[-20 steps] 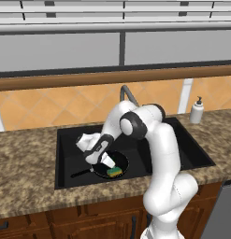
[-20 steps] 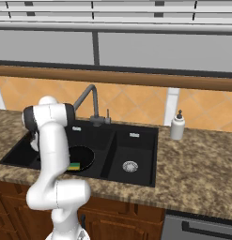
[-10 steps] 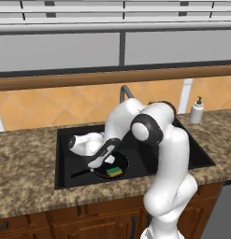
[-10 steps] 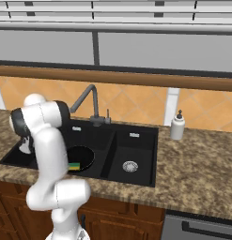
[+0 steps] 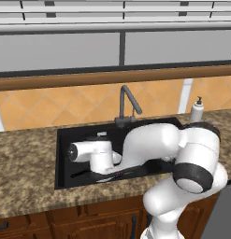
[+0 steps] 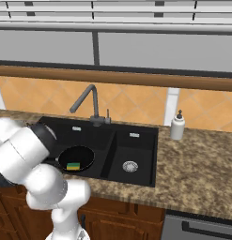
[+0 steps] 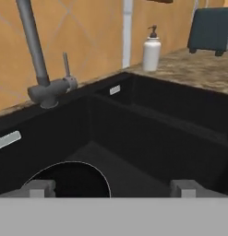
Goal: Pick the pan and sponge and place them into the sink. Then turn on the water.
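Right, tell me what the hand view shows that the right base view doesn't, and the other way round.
Hand view alone: a dark toaster on the counter past the soap dispenser, and the gripper with its tips wide apart, nothing between them.
Right base view alone: the sponge lying in the pan, and the right basin's silver drain.
Both: the black sink, the faucet with its side lever, the soap dispenser and the pan.

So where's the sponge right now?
In the right base view the sponge lies inside the pan, which sits in the left basin of the sink, forward of the faucet.
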